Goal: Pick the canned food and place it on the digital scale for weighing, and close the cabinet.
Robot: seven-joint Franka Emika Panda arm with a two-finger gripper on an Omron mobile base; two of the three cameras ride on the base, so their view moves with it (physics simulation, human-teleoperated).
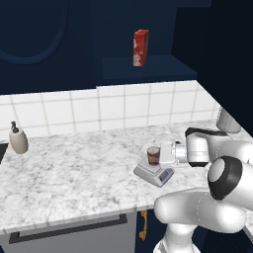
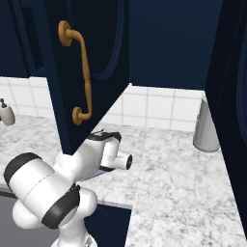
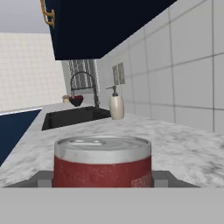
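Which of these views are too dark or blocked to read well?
Left base view: evenly lit; canned food and digital scale read clearly. Right base view: open cabinet door covers the work spot, its upper part dark. Hand view: sharp, evenly lit, no glare.

Canned food (image 3: pixel 103 162) bottom cut off

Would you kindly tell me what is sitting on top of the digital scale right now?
The canned food stands upright on the digital scale, with the gripper around it. The can covers part of the plate beneath it.
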